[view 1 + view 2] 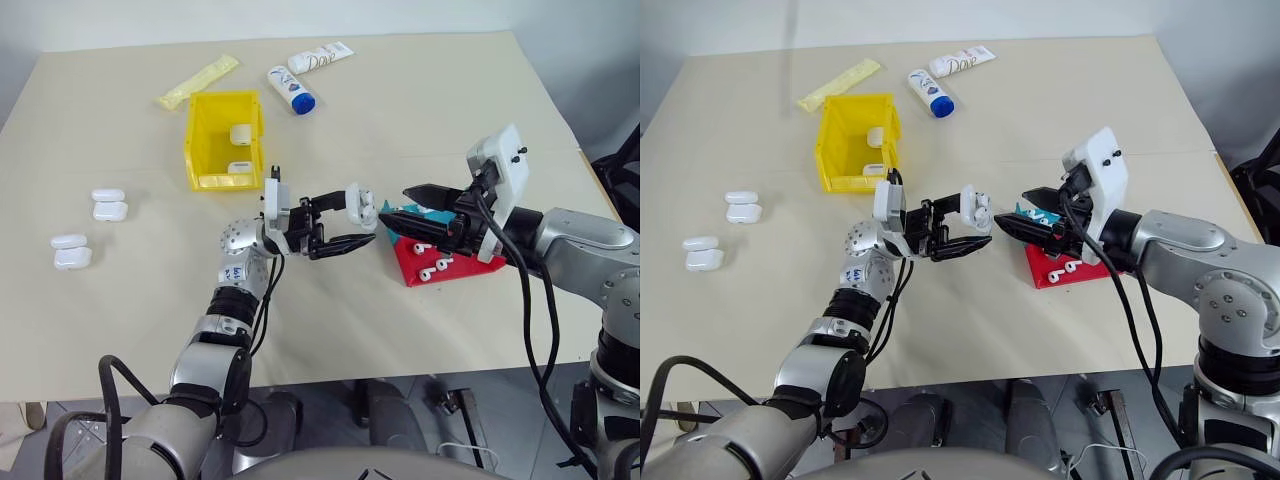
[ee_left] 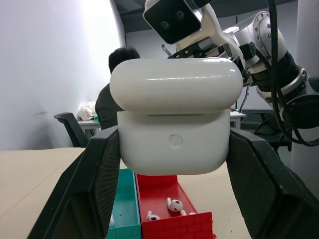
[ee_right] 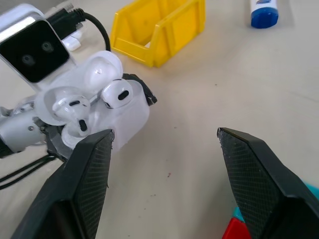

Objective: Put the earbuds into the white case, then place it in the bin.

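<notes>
From the head camera, the left gripper (image 1: 345,228) is clamped on the white case (image 1: 361,205), holding it up above the table (image 1: 400,130) with its lid swung open toward the right gripper (image 1: 400,205), so that arm can reach the sockets. The right gripper stands spread and empty just beside the case, over the red tray (image 1: 440,268) where loose earbuds (image 1: 432,270) lie. The yellow bin (image 1: 223,140) waits well apart, already holding cases.

The left wrist view shows the case seated squarely between both fingers (image 2: 99,179), hinge side facing the camera.

In the right wrist view, two earbuds (image 3: 117,93) sit in the open case, apparently not pressed fully home; the lid likely needs closing next.
</notes>
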